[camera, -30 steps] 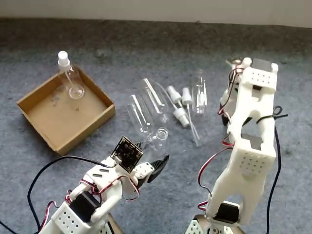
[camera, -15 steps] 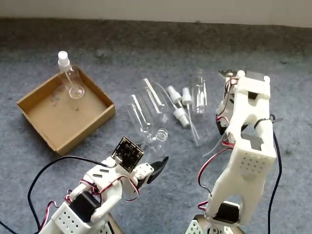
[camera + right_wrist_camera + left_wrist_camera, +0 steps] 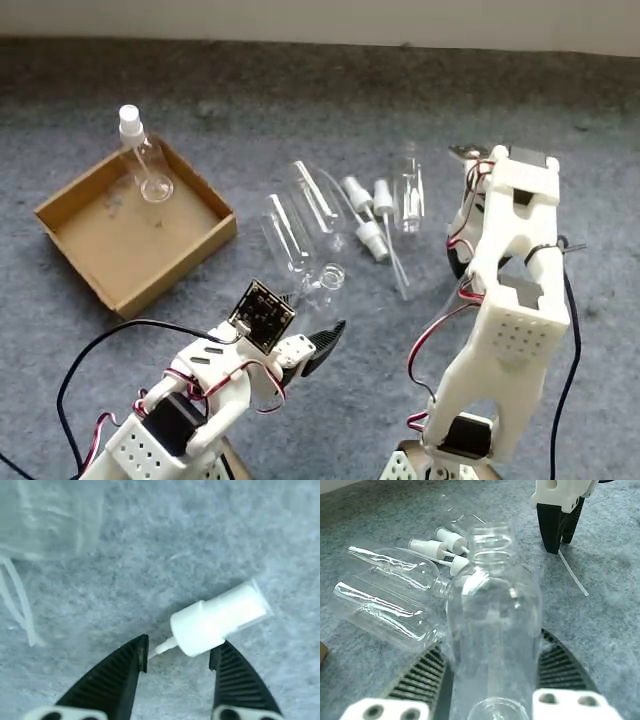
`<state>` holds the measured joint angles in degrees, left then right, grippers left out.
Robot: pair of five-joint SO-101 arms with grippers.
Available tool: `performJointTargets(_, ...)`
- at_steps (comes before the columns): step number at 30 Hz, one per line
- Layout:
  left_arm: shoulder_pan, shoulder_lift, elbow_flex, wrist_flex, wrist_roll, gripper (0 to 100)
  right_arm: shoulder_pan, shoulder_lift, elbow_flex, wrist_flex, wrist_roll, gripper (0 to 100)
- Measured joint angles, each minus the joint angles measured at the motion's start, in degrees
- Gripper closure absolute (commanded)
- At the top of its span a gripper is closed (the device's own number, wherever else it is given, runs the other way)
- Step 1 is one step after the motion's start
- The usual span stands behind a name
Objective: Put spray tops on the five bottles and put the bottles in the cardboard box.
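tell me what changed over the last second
The right arm sank a little and edged toward the loose bottles; its jaws stand open on either side of a spray top on the carpet. Nothing was grabbed or let go. The left arm kept still, jaws shut on the open bottle. The cardboard box and the capped bottle stayed put.

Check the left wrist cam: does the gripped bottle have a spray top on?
No, the bottle in the left gripper shows a bare, open neck with nothing fitted on it.
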<state>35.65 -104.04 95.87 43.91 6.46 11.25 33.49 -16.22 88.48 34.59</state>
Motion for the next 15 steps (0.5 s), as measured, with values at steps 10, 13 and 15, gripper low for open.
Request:
performJointTargets(10, 0.0, 0.0, 0.0, 0.0, 0.0, 97, 1.2, 0.0, 0.0, -5.1, 17.8, 81.5)
performJointTargets(13, 0.0, 0.0, 0.0, 0.0, 0.0, 97, 2.2, -0.4, 0.0, -5.6, 18.7, 81.3)
performJointTargets(15, 0.0, 0.0, 0.0, 0.0, 0.0, 97, 2.9, -1.6, -0.1, -5.3, 18.5, 81.1)
